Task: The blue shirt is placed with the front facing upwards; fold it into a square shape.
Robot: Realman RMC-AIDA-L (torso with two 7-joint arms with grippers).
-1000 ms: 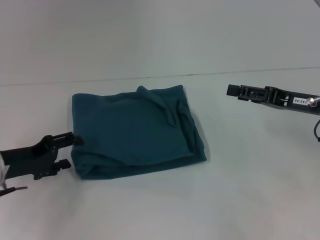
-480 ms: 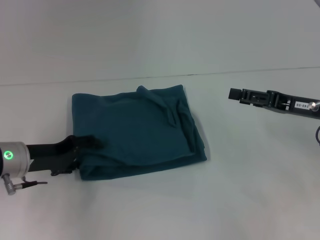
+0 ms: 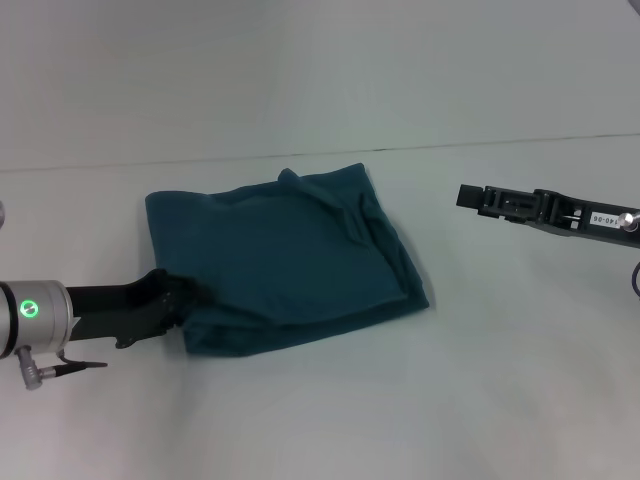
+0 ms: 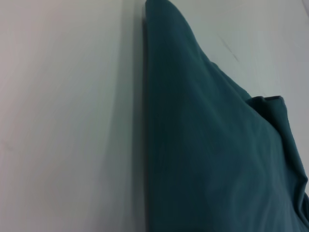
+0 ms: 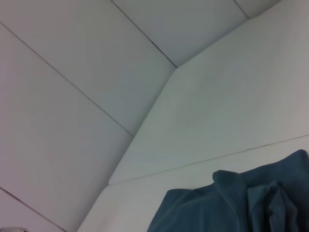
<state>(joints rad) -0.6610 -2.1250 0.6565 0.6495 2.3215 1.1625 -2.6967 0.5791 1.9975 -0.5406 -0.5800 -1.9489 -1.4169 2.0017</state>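
Blue shirt [image 3: 285, 262] cloth meets my left gripper [image 3: 183, 300] at the near-left corner of the bundle; whether my fingers pinch that hem or only press against it I cannot tell, since the tips are lost against the fabric. I judge I am there to square up that edge, as the shape is already close to square. The shirt lies folded in soft, matte teal layers on the white table [image 3: 480, 400], plain side up, one ridge of cloth rumpled along its right side. My right gripper [image 3: 470, 194] hangs idle, well apart on the right.
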